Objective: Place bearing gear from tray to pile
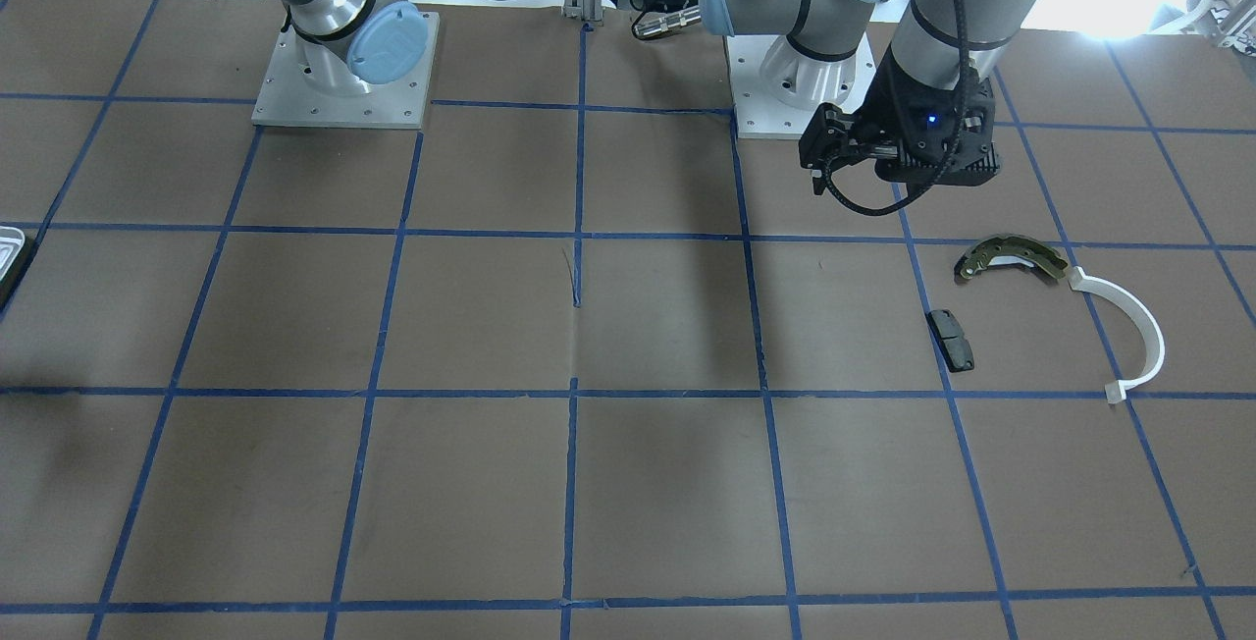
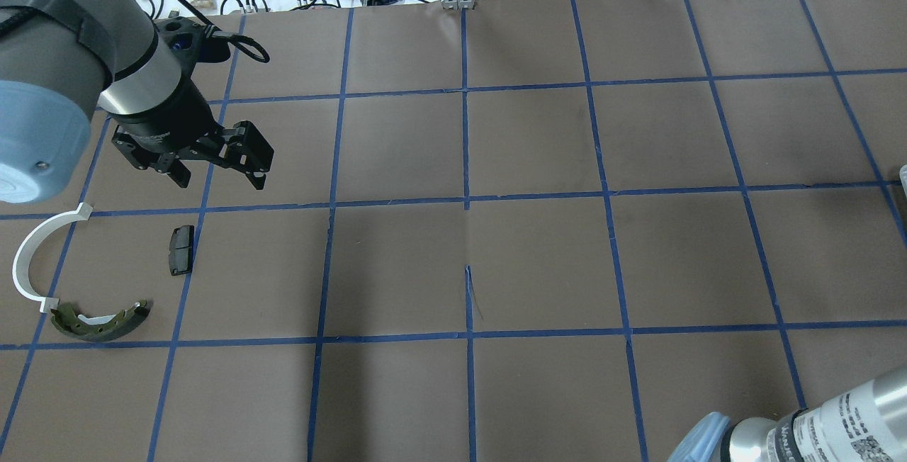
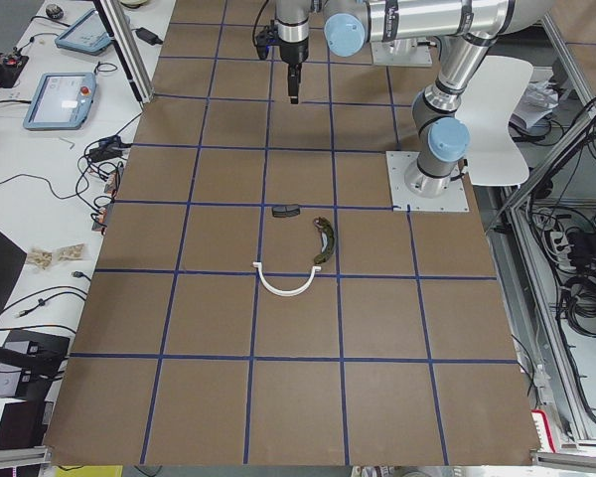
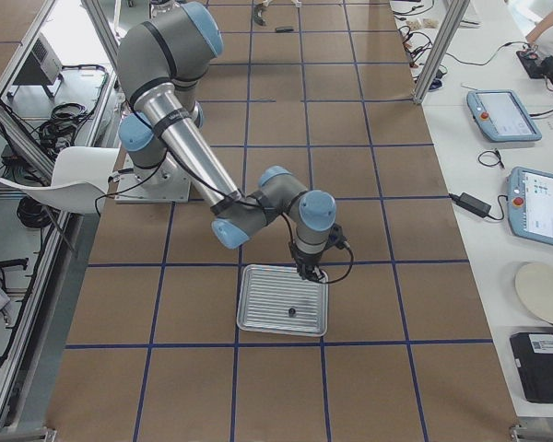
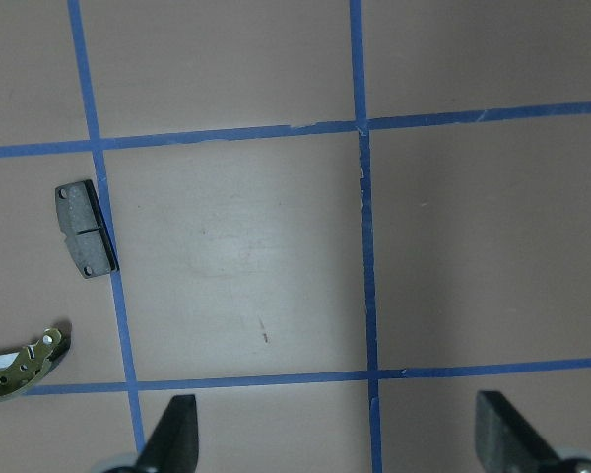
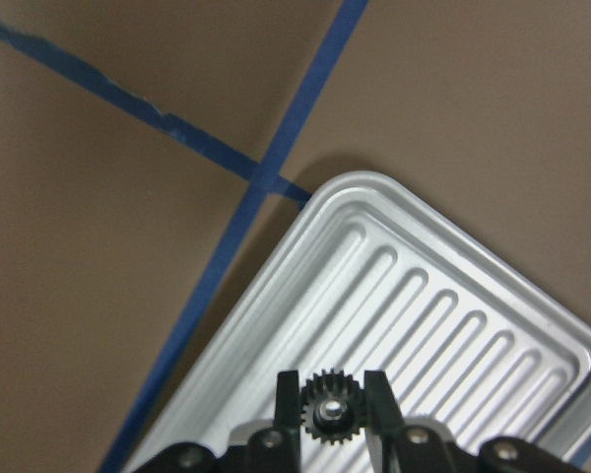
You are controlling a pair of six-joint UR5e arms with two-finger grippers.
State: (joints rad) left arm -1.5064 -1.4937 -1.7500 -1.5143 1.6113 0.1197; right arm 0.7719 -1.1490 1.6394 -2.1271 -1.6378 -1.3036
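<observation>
Table [image 5: 266,246]: brown surface, crossed by blue tape lines [image 5: 366,246].
Black pad [image 5: 84,230]: laid flat at the left, touching a tape line.
Brake shoe [image 5: 15,360]: one end seen lower left, apart from the pad.
Left gripper [image 5: 337,439]: fingertips [image 5: 174,431] spread wide, nothing held between.

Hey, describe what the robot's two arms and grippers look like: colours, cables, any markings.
Both arms are silver-grey metal tubes with pale blue round joint caps. The left arm carries a black cable looping to its black, angular left gripper, which shows a small blue light. The right arm bears a white printed label; the right gripper has slim black fingers.
</observation>
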